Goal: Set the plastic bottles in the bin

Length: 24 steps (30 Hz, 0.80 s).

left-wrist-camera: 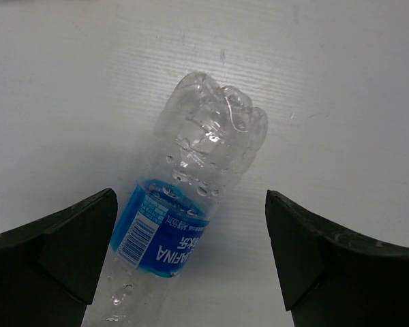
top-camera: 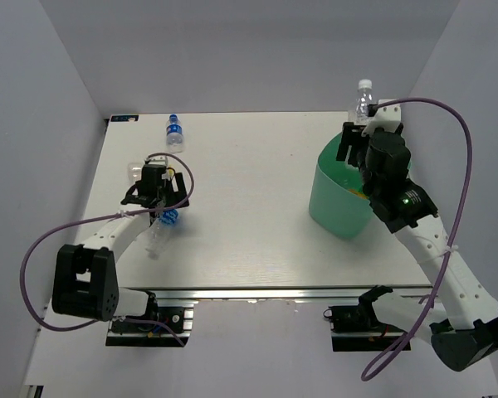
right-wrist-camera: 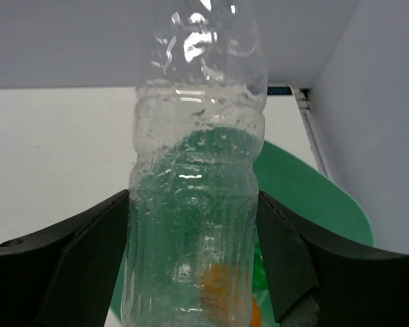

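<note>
The right pincer (right-wrist-camera: 193,197) is seen around a clear bottle (right-wrist-camera: 194,136) above the bin (right-wrist-camera: 307,197); the left pincer (left-wrist-camera: 191,197), released, is held over a blue-labelled bottle (left-wrist-camera: 204,143).

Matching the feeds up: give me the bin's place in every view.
Top external: bin right of centre.
Left wrist: not in it.
Right wrist: bin lower right, behind the clear bottle.
Shared landmark: the clear bottle, white-capped above the bin's far rim in the top view.

walls (top-camera: 257,50): pale grey | table (top-camera: 249,240): white (faint wood grain) | light: even
</note>
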{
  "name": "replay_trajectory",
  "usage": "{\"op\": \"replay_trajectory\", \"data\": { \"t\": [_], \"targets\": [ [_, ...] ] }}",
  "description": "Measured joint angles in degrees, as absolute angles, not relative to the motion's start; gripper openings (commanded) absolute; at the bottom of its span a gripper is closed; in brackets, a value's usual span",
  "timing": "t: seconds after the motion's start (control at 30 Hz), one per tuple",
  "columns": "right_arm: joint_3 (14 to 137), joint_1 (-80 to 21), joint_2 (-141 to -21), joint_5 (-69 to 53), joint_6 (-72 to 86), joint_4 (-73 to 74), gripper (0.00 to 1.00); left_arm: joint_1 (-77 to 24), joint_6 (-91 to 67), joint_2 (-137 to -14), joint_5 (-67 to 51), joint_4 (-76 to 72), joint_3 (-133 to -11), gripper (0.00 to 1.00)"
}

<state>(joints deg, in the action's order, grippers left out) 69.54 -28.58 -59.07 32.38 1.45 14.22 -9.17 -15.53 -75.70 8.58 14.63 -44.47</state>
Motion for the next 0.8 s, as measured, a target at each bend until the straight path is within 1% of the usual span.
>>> {"op": "replay_trajectory", "data": {
  "t": [0.03,0.2,0.37,0.47,0.57,0.6,0.63,0.7,0.73,0.8],
  "targets": [
    [69.41,-27.59,-59.31,32.6,2.0,15.66,0.89,-9.17,-15.51,-76.86,8.82,15.05,-44.47,0.98],
    [66.28,-25.76,-57.36,33.87,4.84,20.27,0.89,-9.17,-15.31,-79.72,10.2,15.97,-44.97,0.98],
    [65.8,-25.45,-54.98,34.72,7.75,22.94,0.89,-9.17,-15.25,-84.01,11.46,16.1,-47.35,0.98],
    [65.8,-25.32,-53.39,33.93,8.54,23.09,0.89,-9.17,-15.25,-86.04,11.55,16.36,-47.99,0.98],
    [65.8,-25.23,-52.03,31.77,8.62,23.07,0.89,-9.17,-15.05,-86.76,11.11,16.6,-48.01,0.96],
    [65.8,-25.23,-51.62,30.52,8.54,23.07,0.89,-9.17,-15.0,-86.74,10.83,16.56,-48.01,0.95],
    [65.8,-25.23,-51.22,28.8,8.38,23.09,0.89,-9.17,-14.9,-86.72,10.39,16.36,-48.01,0.88],
    [65.8,-25.23,-50.37,24.73,8.08,23.05,0.89,-9.17,-14.74,-86.72,9.8,16.23,-48.01,0.79],
    [65.78,-25.23,-49.93,22.52,7.81,23.03,0.89,-9.17,-14.61,-86.72,9.63,16.27,-48.01,0.7],
    [65.63,-25.21,-48.86,16.49,6.96,22.68,0.89,-9.17,-14.44,-86.72,9.04,16.25,-48.16,0.63]
  ]
}}
